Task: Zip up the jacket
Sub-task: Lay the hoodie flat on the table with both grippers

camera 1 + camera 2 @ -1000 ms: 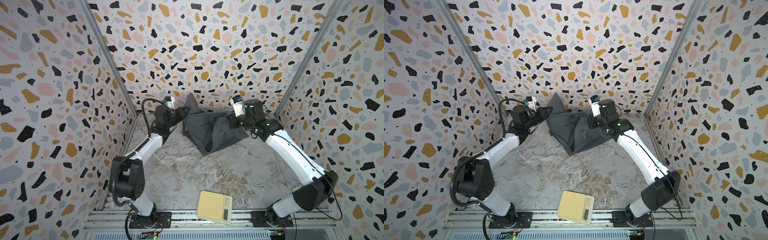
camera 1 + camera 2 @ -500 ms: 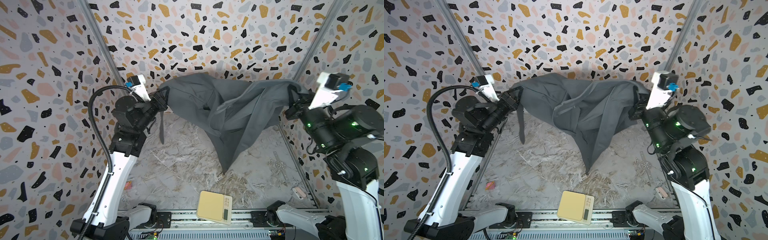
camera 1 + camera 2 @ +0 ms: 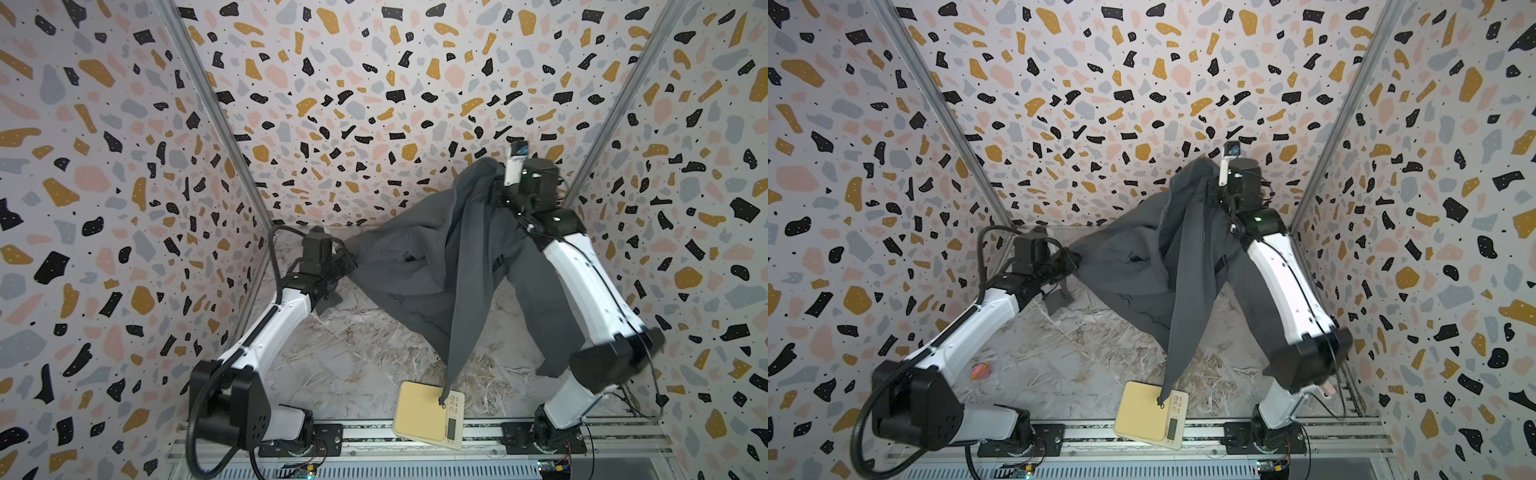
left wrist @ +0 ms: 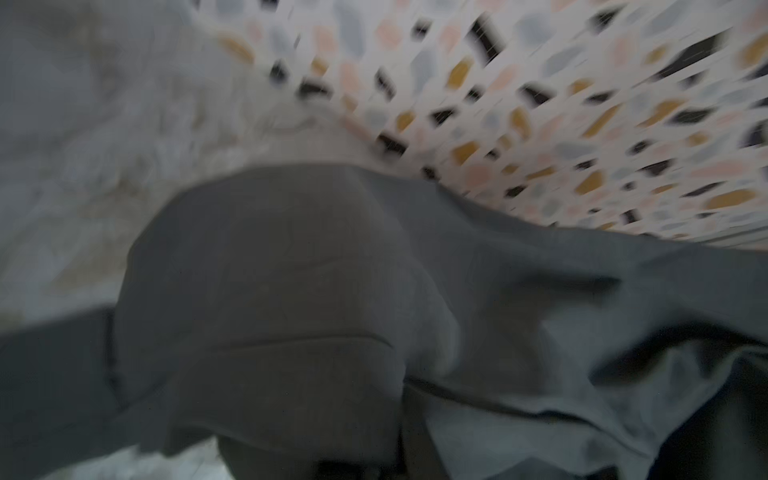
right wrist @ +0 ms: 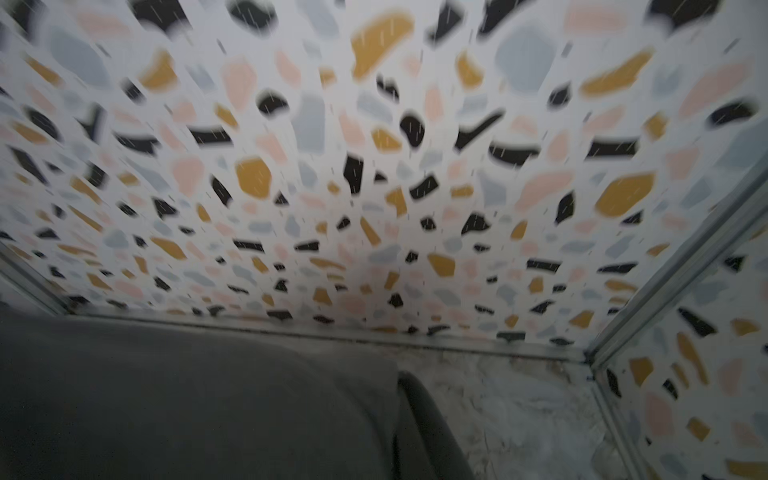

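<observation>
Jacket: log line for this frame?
jacket: hanging, draped | right gripper: shut on jacket, high | left gripper: low at jacket edge, grip unclear | scale: below hanging tip

Matt charcoal cloth jacket (image 3: pixel 415 257), marble-look tabletop (image 3: pixel 332 365), smooth cream plastic scale (image 3: pixel 415 411)

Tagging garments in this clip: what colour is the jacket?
The jacket is plain dark charcoal grey; a top view shows it best.
</observation>
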Tool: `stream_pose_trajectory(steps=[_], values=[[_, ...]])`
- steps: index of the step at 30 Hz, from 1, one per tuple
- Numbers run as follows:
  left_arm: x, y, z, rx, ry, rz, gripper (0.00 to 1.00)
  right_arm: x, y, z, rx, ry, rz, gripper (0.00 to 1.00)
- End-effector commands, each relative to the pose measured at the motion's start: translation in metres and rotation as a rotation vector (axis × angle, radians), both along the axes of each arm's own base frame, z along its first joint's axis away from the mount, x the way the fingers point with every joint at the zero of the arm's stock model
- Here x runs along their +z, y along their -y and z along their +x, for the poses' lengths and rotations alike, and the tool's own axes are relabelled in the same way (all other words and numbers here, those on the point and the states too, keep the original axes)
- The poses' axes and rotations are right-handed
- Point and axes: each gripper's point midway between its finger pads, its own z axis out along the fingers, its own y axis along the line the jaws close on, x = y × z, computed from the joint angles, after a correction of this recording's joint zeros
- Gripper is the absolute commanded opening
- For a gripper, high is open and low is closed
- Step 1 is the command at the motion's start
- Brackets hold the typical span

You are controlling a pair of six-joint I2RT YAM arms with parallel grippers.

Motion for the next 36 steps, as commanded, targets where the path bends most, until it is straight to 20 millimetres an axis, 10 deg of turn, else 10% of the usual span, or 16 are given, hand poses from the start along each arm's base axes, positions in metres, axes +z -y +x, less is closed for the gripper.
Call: stream_pose_trajectory(steps=[1, 3, 8, 16, 23, 30, 36], values=[[0.002, 0.006, 0.015, -0.042, 0.062, 0.006, 0.58, -0.049, -0.006, 0.032, -0.016, -0.101, 0.058, 0.15], [-0.01, 0.007, 0.02, -0.083, 0.028, 0.064, 0.66, -0.064, -0.016, 0.045, 0.001, -0.157, 0.066, 0.44], [0.005, -0.001, 0.031, -0.126, 0.052, 0.193, 0.77, -0.068, -0.023, 0.037, -0.001, -0.206, 0.065, 0.65], [0.019, -0.006, 0.012, -0.161, 0.14, 0.249, 0.82, -0.09, -0.07, -0.05, 0.132, -0.27, 0.17, 0.7], [-0.022, 0.002, -0.024, -0.16, 0.037, 0.172, 0.79, -0.153, -0.099, -0.104, 0.217, -0.39, 0.321, 0.64], [-0.058, 0.057, -0.027, -0.127, -0.009, -0.071, 0.77, -0.233, -0.104, -0.076, 0.186, -0.507, 0.263, 0.6], [-0.072, 0.07, -0.01, -0.094, -0.037, -0.065, 0.77, -0.23, -0.125, -0.017, 0.259, -0.456, 0.243, 0.57]])
